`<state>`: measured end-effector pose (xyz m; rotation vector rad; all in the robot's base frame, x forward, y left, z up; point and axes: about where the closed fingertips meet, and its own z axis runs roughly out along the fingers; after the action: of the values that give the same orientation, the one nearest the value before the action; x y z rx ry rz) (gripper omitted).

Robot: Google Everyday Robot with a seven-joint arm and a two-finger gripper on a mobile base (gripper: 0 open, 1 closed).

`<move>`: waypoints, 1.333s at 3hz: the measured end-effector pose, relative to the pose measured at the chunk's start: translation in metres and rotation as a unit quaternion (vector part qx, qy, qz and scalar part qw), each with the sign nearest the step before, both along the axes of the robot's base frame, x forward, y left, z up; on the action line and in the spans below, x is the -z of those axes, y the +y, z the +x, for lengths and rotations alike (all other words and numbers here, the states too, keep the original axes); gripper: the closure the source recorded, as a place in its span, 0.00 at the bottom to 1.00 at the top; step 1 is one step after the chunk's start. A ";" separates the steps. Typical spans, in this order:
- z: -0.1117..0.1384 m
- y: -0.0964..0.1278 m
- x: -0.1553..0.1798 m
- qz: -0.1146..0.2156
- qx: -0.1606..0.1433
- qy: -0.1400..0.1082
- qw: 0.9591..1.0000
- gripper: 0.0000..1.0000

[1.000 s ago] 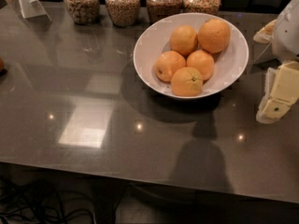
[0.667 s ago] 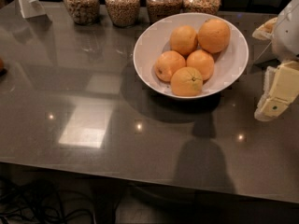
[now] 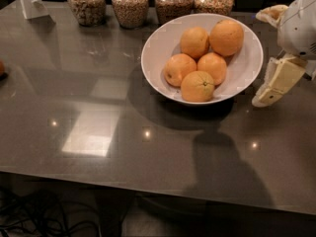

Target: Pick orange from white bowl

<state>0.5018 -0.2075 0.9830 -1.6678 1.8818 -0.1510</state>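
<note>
**Gripper** (image 3: 266, 58): at the right edge of the view, just beside the right rim of the white bowl (image 3: 157, 43). Jaws are spread wide and hold nothing.

**Change:** set against a second ago, the gripper stands closer to the bowl, shifted up and to the left. Its lower fingertip (image 3: 260, 101) is near the rim. Bowl and fruit are unmoved.

**Orange** (image 3: 226, 37): largest of five, at the back right of the bowl, resting against two neighbours. Untouched.

**Orange with stem dimple** (image 3: 198, 86): at the front of the bowl, not the target.

**Glass jars** (image 3: 129, 5): a row of four behind the bowl.

**Assessment:** approach is under way and the grasp has not begun. The gripper probably has to clear the rim and come down on the back-right orange without nudging its neighbours
</note>
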 end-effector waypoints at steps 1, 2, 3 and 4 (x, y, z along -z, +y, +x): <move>0.047 0.011 -0.014 0.028 -0.035 -0.070 0.997 0.00; 0.093 0.022 -0.030 0.045 -0.061 -0.115 0.990 0.00; 0.093 0.022 -0.030 0.045 -0.061 -0.115 0.990 0.00; 0.100 0.017 -0.020 0.005 -0.083 -0.130 0.988 0.00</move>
<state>0.6014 -0.1906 1.0035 -1.7001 1.5416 -0.2764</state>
